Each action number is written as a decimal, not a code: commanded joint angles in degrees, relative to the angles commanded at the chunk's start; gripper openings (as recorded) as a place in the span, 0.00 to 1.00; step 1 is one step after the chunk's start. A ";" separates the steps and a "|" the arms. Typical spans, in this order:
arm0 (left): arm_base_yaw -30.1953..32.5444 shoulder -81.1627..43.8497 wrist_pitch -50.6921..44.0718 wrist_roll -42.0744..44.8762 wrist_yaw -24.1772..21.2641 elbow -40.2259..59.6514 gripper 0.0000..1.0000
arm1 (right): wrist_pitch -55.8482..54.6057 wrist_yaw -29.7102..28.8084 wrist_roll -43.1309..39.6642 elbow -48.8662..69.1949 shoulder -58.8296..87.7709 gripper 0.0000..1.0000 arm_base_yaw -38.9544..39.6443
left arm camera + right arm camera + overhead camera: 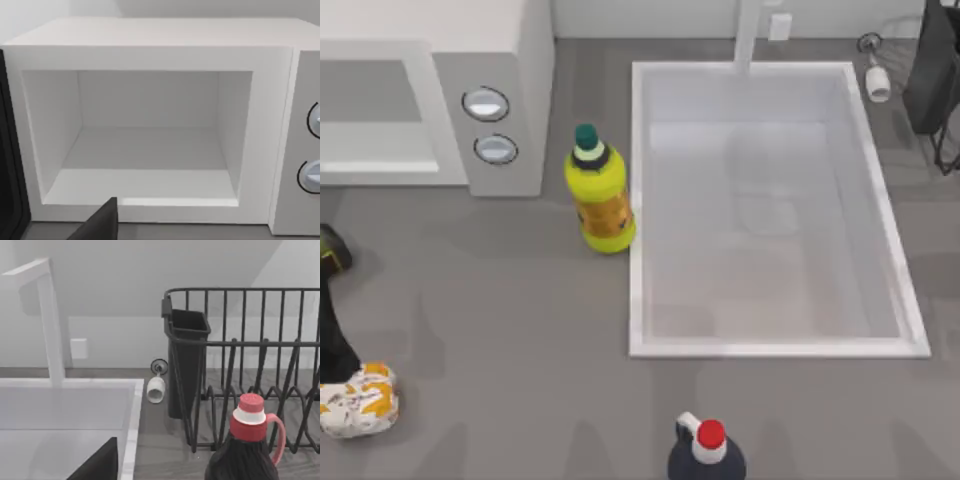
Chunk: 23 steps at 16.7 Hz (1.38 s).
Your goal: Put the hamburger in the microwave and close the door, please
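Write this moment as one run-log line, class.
hamburger: on table, top view's lower left, by left arm | microwave: cavity open, empty | door: swung open | stage: burger not yet loaded

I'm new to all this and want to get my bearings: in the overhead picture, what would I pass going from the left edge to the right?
Hamburger → microwave → yellow bottle → dark bottle with red cap → sink → dish rack.

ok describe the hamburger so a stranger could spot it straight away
Start at the microwave in the top view's far left corner, then come straight down to the near left edge of the table. The hamburger lies there: a small rounded white lump with orange blotches, lower than both bottles.
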<state>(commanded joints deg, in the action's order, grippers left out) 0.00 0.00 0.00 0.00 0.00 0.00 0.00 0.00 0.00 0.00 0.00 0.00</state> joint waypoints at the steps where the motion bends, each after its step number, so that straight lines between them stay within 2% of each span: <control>1: 0.00 0.00 0.00 0.00 0.00 0.00 1.00 | 0.00 0.00 0.00 0.00 0.00 1.00 0.00; 4: 0.17 -1.95 -1.68 1.92 -0.01 1.53 1.00 | 0.00 0.00 0.00 0.00 0.00 1.00 0.00; 8: 0.96 -12.97 -9.81 11.45 -0.04 8.94 1.00 | 0.00 0.00 0.00 0.00 0.00 1.00 0.00; 18: 4.05 -63.31 -41.14 48.59 -0.17 37.49 1.00 | 0.00 0.00 0.00 0.00 0.00 1.00 0.00; 23: 5.14 -81.33 -52.26 61.75 -0.22 47.62 1.00 | 0.00 0.00 0.00 0.00 0.00 1.00 0.00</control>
<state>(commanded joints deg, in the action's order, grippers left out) 5.14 -81.33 -52.26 61.75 -0.22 47.62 0.00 0.00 0.00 0.00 0.00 0.00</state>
